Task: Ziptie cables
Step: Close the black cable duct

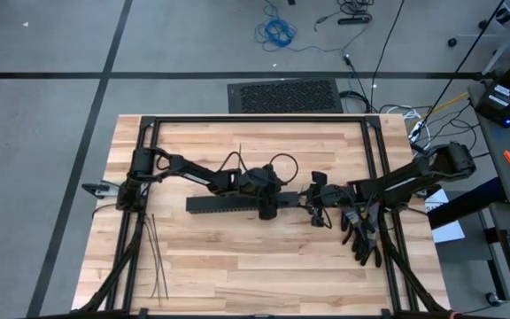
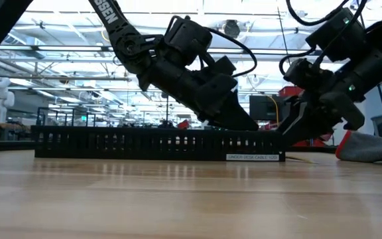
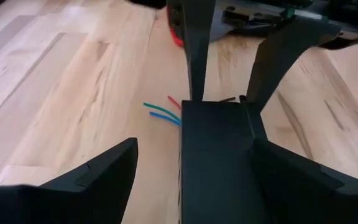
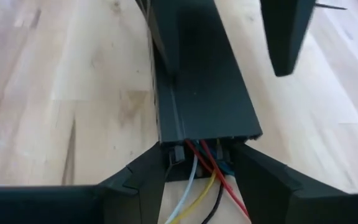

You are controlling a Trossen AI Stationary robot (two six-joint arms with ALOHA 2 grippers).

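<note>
Both arms are at the middle of the wooden table point(image 1: 237, 257), meeting at the right end of the long black slotted duct point(image 1: 228, 205).

Left gripper point(image 3: 191, 155): fingers spread, straddling the duct near its right end; the duct body sits between them, and it is unclear whether the pads are pressing on it. Nothing else is held.

Right gripper point(image 4: 197, 165): fingers also parted, either side of the duct's open end, where the cables point(image 4: 201, 186) come out. Red, yellow, white and black strands are visible there, running back between the fingers; contact with them cannot be confirmed. The left wrist view shows short green, blue and red wire ends point(image 3: 163, 112) lying on the wood just beside the duct.

Some zipties point(image 1: 155, 257) lie untouched near the front left corner, well apart from both grippers; another sticks out behind the duct, close to the left gripper.

Handling notes (judgement):
- The cables look light, limp and thin, so they will splay and slip unless pinched together as one bundle. Best hold is close to the duct mouth, where they are already gathered.
- The zipties are stiff along their length but very thin and flat on the wood, so hard to get under. Pick one up by an end.
- The duct is rigid and light, so it may slide if pushed.
</note>
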